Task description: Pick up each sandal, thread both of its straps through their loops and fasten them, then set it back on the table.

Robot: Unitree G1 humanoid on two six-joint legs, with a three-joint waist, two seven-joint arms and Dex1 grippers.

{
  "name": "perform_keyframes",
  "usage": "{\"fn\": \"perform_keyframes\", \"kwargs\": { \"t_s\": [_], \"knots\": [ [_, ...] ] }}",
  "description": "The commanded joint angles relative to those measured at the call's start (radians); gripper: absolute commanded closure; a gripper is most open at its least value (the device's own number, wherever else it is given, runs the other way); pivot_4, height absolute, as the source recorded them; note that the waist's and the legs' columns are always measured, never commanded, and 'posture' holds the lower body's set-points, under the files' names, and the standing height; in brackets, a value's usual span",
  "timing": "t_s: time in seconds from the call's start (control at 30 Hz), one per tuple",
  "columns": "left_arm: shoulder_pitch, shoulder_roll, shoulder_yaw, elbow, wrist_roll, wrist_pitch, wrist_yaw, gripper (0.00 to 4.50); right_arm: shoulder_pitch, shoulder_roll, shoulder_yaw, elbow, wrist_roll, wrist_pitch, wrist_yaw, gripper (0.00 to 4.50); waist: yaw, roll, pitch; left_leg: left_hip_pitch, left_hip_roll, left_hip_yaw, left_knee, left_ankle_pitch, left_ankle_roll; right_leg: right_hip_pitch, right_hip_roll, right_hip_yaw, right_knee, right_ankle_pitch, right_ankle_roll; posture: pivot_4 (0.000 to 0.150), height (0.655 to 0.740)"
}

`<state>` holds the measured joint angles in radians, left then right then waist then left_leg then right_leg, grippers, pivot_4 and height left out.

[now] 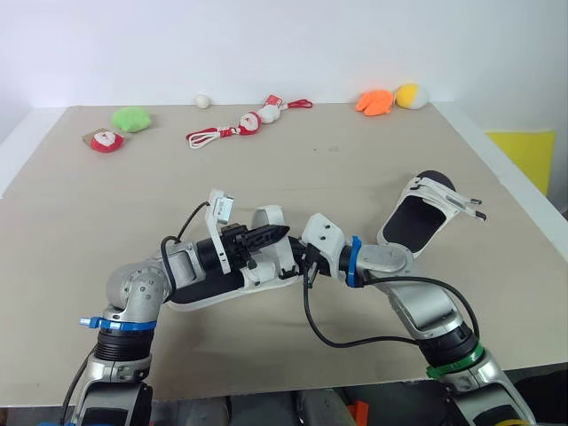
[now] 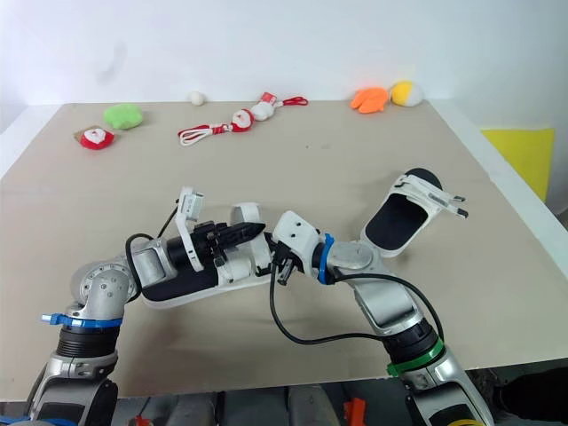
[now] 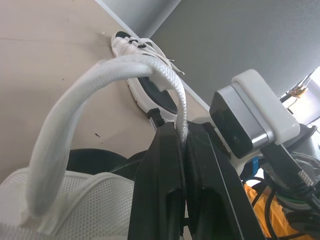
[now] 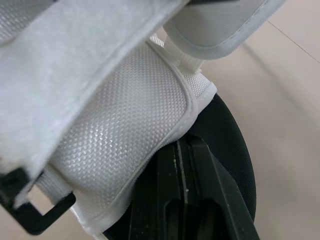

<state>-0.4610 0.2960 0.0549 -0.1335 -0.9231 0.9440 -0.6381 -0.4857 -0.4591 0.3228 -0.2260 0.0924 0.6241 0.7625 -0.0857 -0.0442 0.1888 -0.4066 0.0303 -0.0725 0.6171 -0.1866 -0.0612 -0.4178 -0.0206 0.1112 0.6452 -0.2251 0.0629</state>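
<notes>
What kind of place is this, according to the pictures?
Probably a robot test room: a plain beige table, a bare white wall behind it, and small plush toys along its far edge.

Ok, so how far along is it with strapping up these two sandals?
Nothing looks finished yet. In hand: the left gripper has its jaws shut on the white strap of the near sandal, which is not yet fastened. The right gripper sits against the same sandal. Left: fastening that sandal's straps, then the whole far sandal, which lies on the table with straps that look loose.
</notes>
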Motion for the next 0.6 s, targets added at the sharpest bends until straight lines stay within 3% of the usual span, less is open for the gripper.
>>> {"fn": "perform_keyframes", "kwargs": {
  "t_s": [0.03, 0.33, 0.4, 0.53, 0.6],
  "knots": [
    [0.014, 0.025, -0.049, -0.046, 0.038, 0.000, -0.017, 4.37, 0.008, 0.002, 0.013, 0.008, -0.012, 0.011, -0.011, 4.50, 0.000, 0.000, 0.000, 0.000, 0.000, 0.000, 0.000, 0.000, 0.000, 0.000, 0.000, 0.000, 0.000, 0.000, 0.000, 0.150, 0.7400],
    [0.003, 0.043, -0.066, -0.031, 0.097, -0.044, -0.036, 4.37, 0.005, 0.001, 0.016, 0.011, -0.012, 0.008, -0.008, 4.50, 0.000, 0.000, 0.000, 0.000, 0.000, 0.000, 0.000, 0.000, 0.000, 0.000, 0.000, 0.000, 0.000, 0.000, 0.000, 0.150, 0.7400],
    [-0.002, 0.035, -0.046, -0.032, 0.074, -0.032, -0.038, 4.37, 0.003, 0.002, 0.016, 0.012, -0.012, 0.007, -0.008, 4.50, 0.000, 0.000, 0.000, 0.000, 0.000, 0.000, 0.000, 0.000, 0.000, 0.000, 0.000, 0.000, 0.000, 0.000, 0.000, 0.150, 0.7400],
    [-0.036, -0.014, 0.064, -0.040, -0.100, 0.046, -0.003, 4.37, 0.003, 0.001, 0.016, 0.014, -0.013, 0.005, -0.006, 4.50, 0.000, 0.000, 0.000, 0.000, 0.000, 0.000, 0.000, 0.000, 0.000, 0.000, 0.000, 0.000, 0.000, 0.000, 0.000, 0.150, 0.7400],
    [-0.045, -0.015, 0.083, -0.037, -0.106, 0.045, 0.013, 4.37, 0.004, 0.000, 0.015, 0.015, -0.012, 0.005, -0.006, 4.50, 0.000, 0.000, 0.000, 0.000, 0.000, 0.000, 0.000, 0.000, 0.000, 0.000, 0.000, 0.000, 0.000, 0.000, 0.000, 0.150, 0.7400]
  ]
}}
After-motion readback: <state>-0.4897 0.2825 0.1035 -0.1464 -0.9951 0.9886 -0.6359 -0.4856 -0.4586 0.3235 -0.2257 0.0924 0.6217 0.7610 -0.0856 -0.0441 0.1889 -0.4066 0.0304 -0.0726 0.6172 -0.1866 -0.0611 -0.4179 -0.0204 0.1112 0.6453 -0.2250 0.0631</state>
